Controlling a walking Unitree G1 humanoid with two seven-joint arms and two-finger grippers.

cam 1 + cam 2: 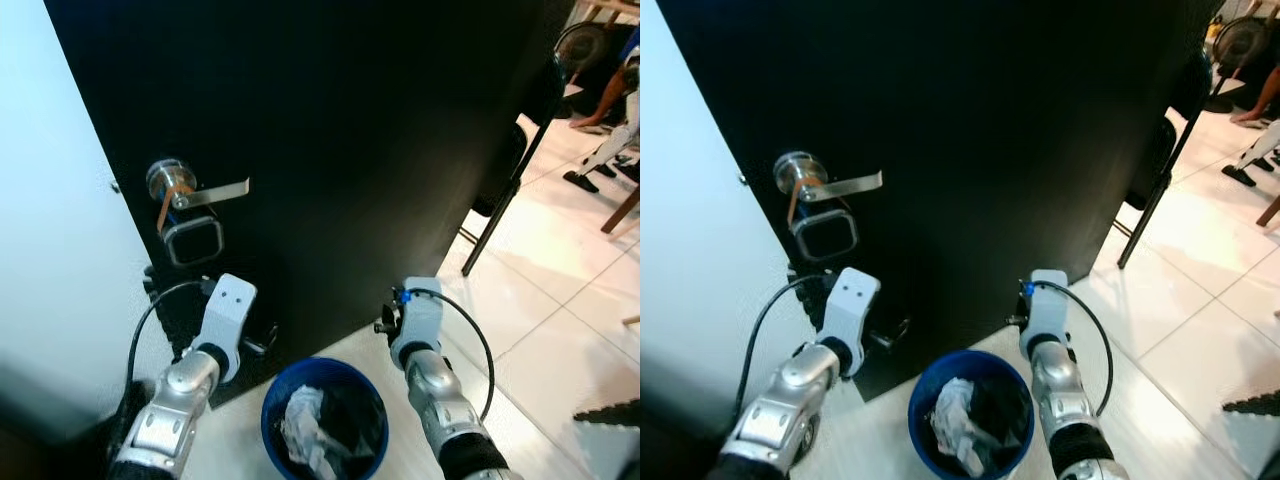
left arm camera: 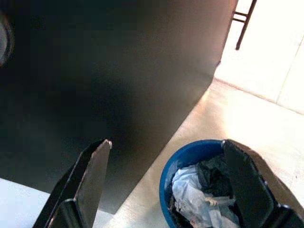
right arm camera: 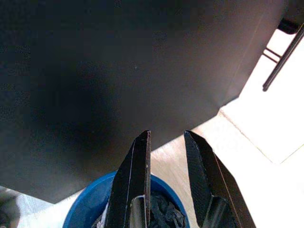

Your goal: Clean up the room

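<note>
Black door [image 1: 330, 150] blocks ahead; blue bin [image 1: 325, 415] sits at its base; tiled floor [image 1: 560, 290] open right past chair [image 1: 510, 180].

Both arms reach forward; left gripper [image 2: 166, 156] fingers spread (right gripper [image 3: 166, 142] narrower).

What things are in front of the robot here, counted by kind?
Black door: 1
Door handle: 1
Blue bin holding crumpled paper: 1
Black folding chair: 1
Total: 4
</note>
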